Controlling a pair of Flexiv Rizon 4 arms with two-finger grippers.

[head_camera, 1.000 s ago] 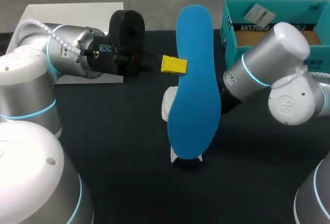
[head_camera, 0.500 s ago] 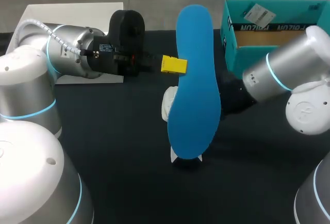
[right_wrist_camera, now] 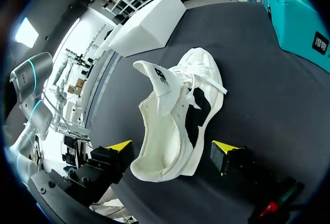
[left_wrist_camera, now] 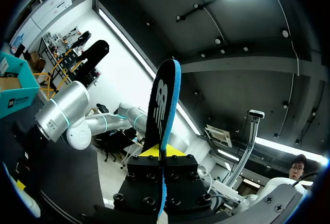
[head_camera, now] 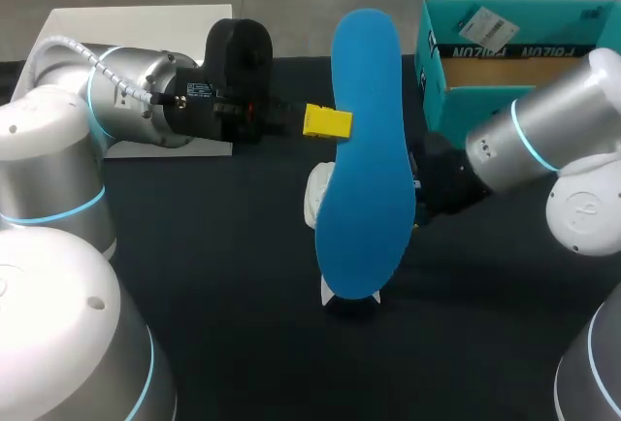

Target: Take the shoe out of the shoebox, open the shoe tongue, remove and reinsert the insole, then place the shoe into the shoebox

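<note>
My left gripper [head_camera: 327,122] holds the blue insole [head_camera: 364,149] flat above the table, shut on its edge. In the left wrist view the insole [left_wrist_camera: 161,105] stands edge-on out of the shut gripper [left_wrist_camera: 161,154], showing a black underside. The white shoe [right_wrist_camera: 175,110] stands on its sole on the black table with its tongue pulled open. Its heel end sits between the wide-open fingers of my right gripper [right_wrist_camera: 172,149], which do not clamp it. In the head view the insole hides most of the shoe [head_camera: 314,198] and the right arm's [head_camera: 505,149] gripper.
The teal shoebox [head_camera: 432,62] stands open at the back right, close behind my right arm, and shows beside the shoe as shoebox [right_wrist_camera: 304,25]. The white lid [head_camera: 136,23] lies at the back left, under my left arm.
My right arm has swung back to the right and a little higher, and its gripper has opened wide around the shoe's heel. The left arm and the insole have not moved.
</note>
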